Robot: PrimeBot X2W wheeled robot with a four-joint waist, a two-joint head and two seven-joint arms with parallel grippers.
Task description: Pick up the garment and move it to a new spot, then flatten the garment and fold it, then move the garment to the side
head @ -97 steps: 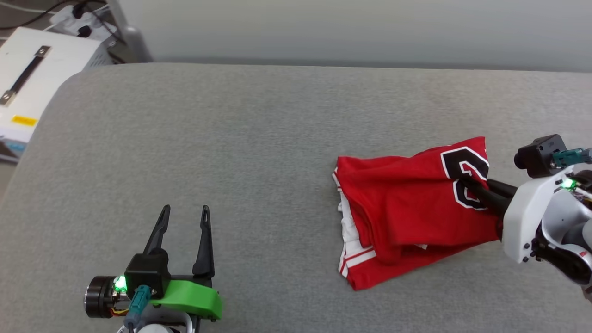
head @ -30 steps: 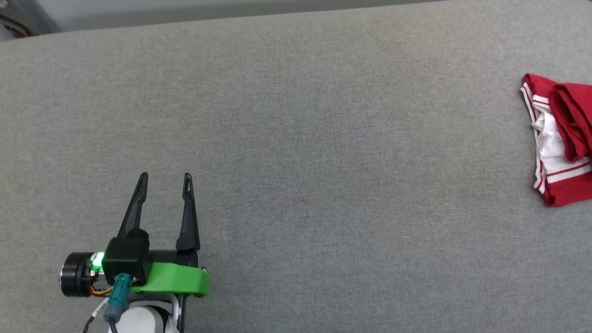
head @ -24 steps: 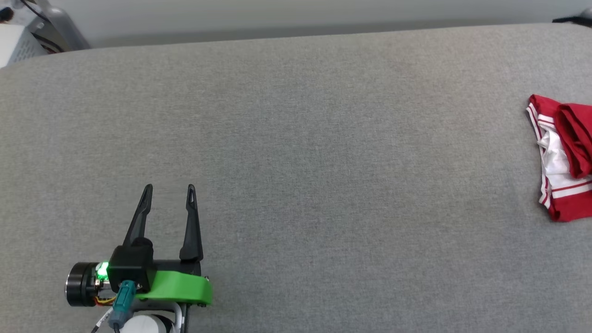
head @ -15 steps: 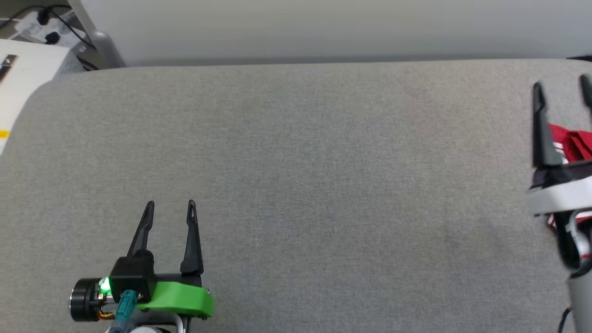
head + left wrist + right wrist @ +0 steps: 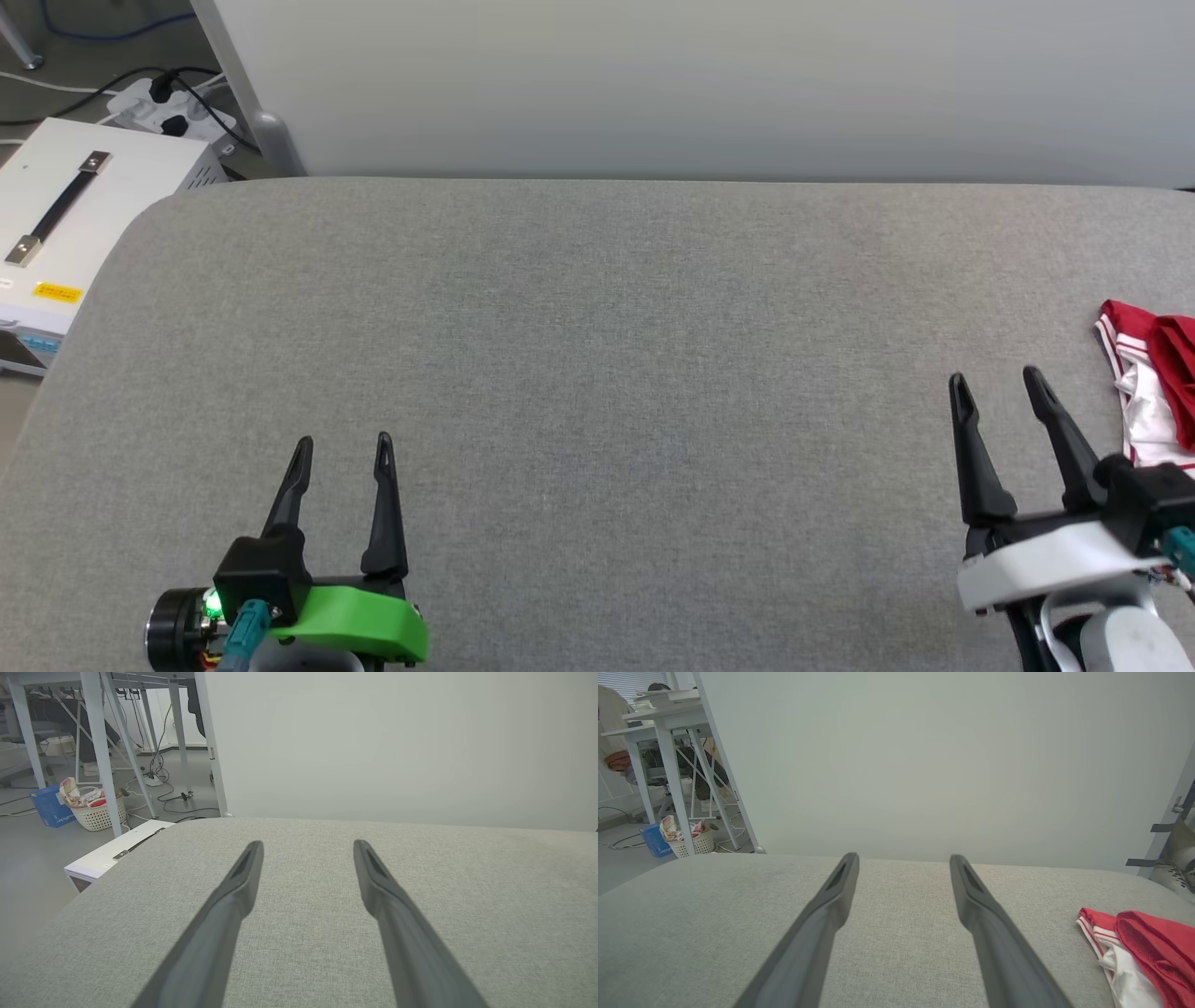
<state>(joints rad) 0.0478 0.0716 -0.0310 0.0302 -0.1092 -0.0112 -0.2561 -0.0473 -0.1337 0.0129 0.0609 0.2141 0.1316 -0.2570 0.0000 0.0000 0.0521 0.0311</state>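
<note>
Grey fabric-covered surface (image 5: pixel 597 373) takes up most of the head view, and its middle is bare; nearest the robot, the left pincer (image 5: pixel 344 439) sits low at the left with its fingers released and nothing between them; the left wrist view shows cloth-free surface in the gap. Right pincer (image 5: pixel 994 375) sits low at the right, likewise spread and empty, fingers pointing away from the robot; the left appears parked in a rest pose, the right still drawing back, not reaching. Just beyond and to the right of it, apart from its fingers, lies the garment (image 5: pixel 1158 392), bunched red with a white sleeve and striped trim, cut off by the frame edge; the right wrist view places the garment (image 5: pixel 1134 947) flat on the surface at the far right. Judgement: this placement suits the final move to the side; the neatness of the fold cannot be assessed. Farther off stand a white box (image 5: pixel 84 205), a power strip (image 5: pixel 159 103) and a pale partition (image 5: pixel 709 84); a basket (image 5: pixel 96 809) sits beneath table legs.
</note>
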